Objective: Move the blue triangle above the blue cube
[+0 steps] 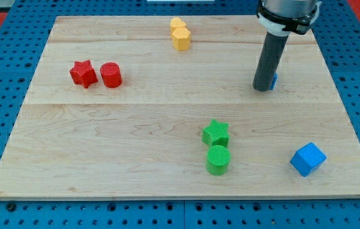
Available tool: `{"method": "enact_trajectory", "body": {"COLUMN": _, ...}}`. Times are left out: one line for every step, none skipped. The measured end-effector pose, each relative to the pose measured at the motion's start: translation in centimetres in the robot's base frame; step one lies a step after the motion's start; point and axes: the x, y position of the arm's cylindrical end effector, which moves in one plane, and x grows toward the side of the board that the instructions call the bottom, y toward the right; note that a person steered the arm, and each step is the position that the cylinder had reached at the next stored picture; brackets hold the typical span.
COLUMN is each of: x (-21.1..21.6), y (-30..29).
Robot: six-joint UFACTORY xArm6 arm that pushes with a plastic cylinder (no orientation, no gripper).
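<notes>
The blue cube (308, 159) sits at the view's lower right on the wooden board (135, 127). The blue triangle (273, 81) is at the upper right, almost wholly hidden behind my rod; only a thin blue sliver shows at the rod's right side. My tip (262, 88) rests on the board just left of that sliver, touching or nearly touching the block. The triangle lies well above the cube in the view and somewhat to its left.
A red star (83, 74) and a red cylinder (110, 75) stand side by side at the left. Two yellow blocks (180, 35) stand together at the top centre. A green star (216, 133) sits just above a green cylinder (218, 159) at lower centre.
</notes>
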Motion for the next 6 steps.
{"method": "enact_trajectory", "body": {"x": 0.0, "y": -3.7}}
{"method": "enact_trajectory", "body": {"x": -5.5, "y": -3.8}}
{"method": "enact_trajectory", "body": {"x": -6.0, "y": -0.8}}
{"method": "enact_trajectory", "body": {"x": -0.9, "y": 4.1}}
{"method": "enact_trajectory", "body": {"x": 1.8, "y": 7.6}}
{"method": "enact_trajectory", "body": {"x": 6.1, "y": 7.7}}
